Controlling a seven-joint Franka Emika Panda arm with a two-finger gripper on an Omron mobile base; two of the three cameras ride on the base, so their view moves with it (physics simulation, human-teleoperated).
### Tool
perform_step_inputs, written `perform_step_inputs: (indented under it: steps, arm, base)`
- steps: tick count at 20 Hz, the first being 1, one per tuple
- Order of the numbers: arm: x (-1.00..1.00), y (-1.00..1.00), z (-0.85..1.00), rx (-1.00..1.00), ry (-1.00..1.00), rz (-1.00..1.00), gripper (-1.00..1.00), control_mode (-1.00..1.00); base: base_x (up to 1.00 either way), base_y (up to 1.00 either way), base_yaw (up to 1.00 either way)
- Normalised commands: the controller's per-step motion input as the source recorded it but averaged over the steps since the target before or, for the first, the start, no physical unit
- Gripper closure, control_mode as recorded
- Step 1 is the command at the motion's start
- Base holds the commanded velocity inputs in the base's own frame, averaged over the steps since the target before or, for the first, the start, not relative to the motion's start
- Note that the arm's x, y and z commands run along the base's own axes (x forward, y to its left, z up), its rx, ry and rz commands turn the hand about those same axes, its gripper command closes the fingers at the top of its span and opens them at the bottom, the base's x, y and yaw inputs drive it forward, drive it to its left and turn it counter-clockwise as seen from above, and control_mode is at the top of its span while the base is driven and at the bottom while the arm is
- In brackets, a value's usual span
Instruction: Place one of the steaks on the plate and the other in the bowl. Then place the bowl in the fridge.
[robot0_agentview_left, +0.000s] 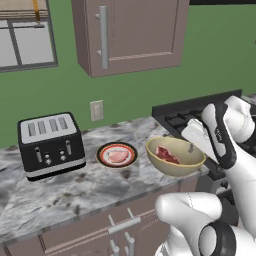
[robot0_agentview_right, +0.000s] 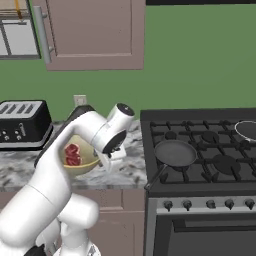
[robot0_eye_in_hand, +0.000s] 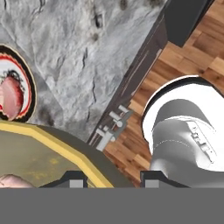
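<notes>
The tan-yellow bowl (robot0_agentview_left: 176, 168) is at the counter's right end beside the stove, with the deep red steak (robot0_agentview_left: 167, 155) lying inside. My gripper (robot0_agentview_left: 192, 148) is open around the bowl's right rim. In the hand view the yellow rim of the bowl (robot0_eye_in_hand: 48, 144) runs between my two finger tips, gripper (robot0_eye_in_hand: 113, 180). The plate (robot0_agentview_left: 102, 149) sits just left of the bowl and carries the pale pink steak (robot0_agentview_left: 117, 156). The hand view shows the plate (robot0_eye_in_hand: 25, 83) and its steak (robot0_eye_in_hand: 10, 99) at the left edge. From the right, the bowl (robot0_agentview_right: 84, 167) and red steak (robot0_agentview_right: 73, 154) show behind my arm. The fridge is out of view.
A black toaster (robot0_agentview_left: 50, 145) stands at the left of the marble counter (robot0_agentview_left: 60, 195). The stove (robot0_agentview_right: 200, 150) to the right holds a black frying pan (robot0_agentview_right: 175, 152) and another pan (robot0_agentview_right: 247, 129). A wall cabinet (robot0_agentview_left: 130, 35) hangs overhead. Drawer handles (robot0_agentview_left: 124, 225) line the counter front.
</notes>
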Motion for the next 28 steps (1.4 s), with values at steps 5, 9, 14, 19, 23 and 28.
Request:
perform_step_inputs:
  steps: [5,9,14,19,23,28]
  arm:
    - [0.0,0.0,0.0,-0.02,0.01,-0.01,1.0,-1.0]
    - [0.0,0.0,0.0,0.0,0.0,0.0,1.0,-1.0]
    - [-0.02,0.0,0.0,0.0,0.0,0.0,1.0,1.0]
    - [0.0,0.0,0.0,0.0,0.0,0.0,1.0,1.0]
    - [0.0,0.0,0.0,0.0,0.0,0.0,1.0,1.0]
    - [0.0,0.0,0.0,0.0,0.0,0.0,1.0,1.0]
  base:
    - [0.0,0.0,0.0]
    - [0.0,0.0,0.0]
    - [-0.25,0.06,0.0]
    - [-0.68,0.38,0.25]
    - [-0.51,0.6,0.57]
    - [-0.24,0.95,0.86]
